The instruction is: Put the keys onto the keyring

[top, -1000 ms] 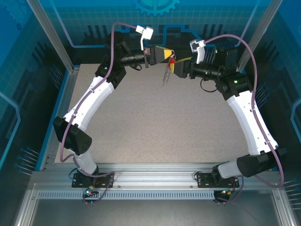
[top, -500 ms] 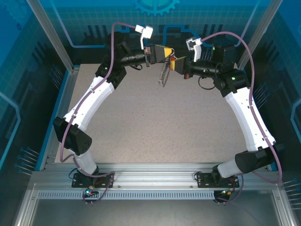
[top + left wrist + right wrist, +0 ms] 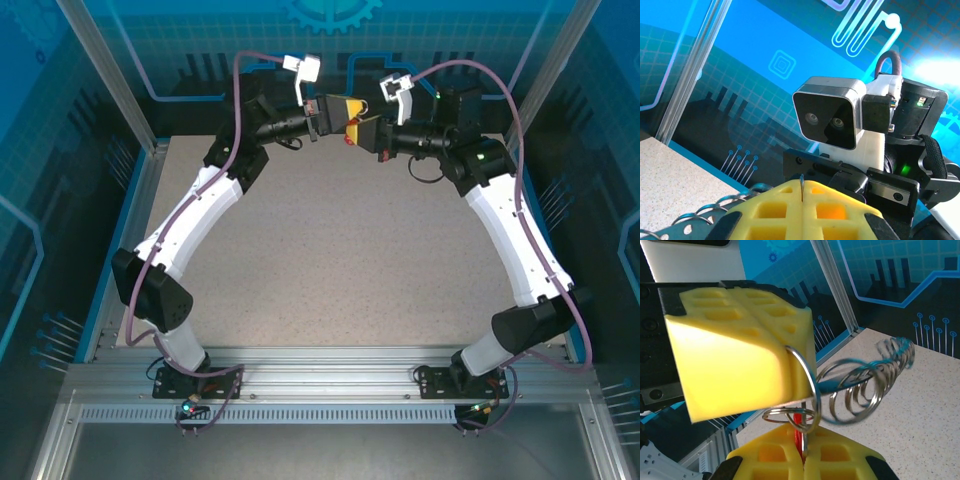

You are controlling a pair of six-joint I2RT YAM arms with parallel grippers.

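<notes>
In the top view's upper centre, the right pincer (image 3: pixel 362 132) has been closed onto the red key (image 3: pixel 798 421). It is pressed beside the left pincer (image 3: pixel 342 107), itself clamped on a ring of the keyring (image 3: pixel 865 382). Threading is judged imminent.

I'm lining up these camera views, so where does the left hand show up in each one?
Top external: left hand, top centre, tip to tip with the right hand.
Left wrist: left hand, bottom edge, centre.
Right wrist: left hand, the yellow block upper left.
Landmark: the keyring, its wire rings in both wrist views.
</notes>
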